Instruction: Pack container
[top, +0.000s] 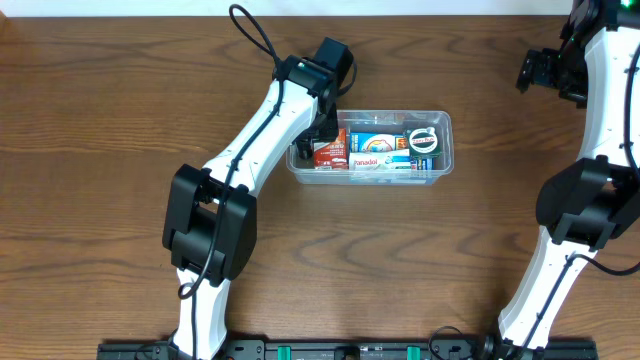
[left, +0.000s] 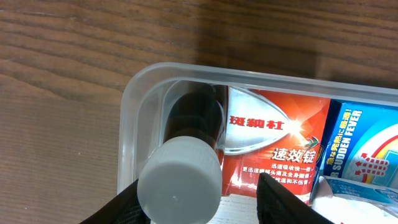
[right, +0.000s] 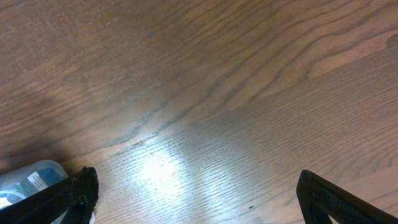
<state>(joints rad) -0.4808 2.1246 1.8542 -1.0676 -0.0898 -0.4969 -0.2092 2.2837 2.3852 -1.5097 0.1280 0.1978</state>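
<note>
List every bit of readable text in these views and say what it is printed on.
"斑納杜": red characters on the red packet in the container.
"速效錠": same packet, lower down.
"SUDDEN FEVER": along the edge of the blue box.
"panadol": on a white band, overhead view, barely legible.
The fine print under "速效錠" and the round green label are too small to read.
</note>
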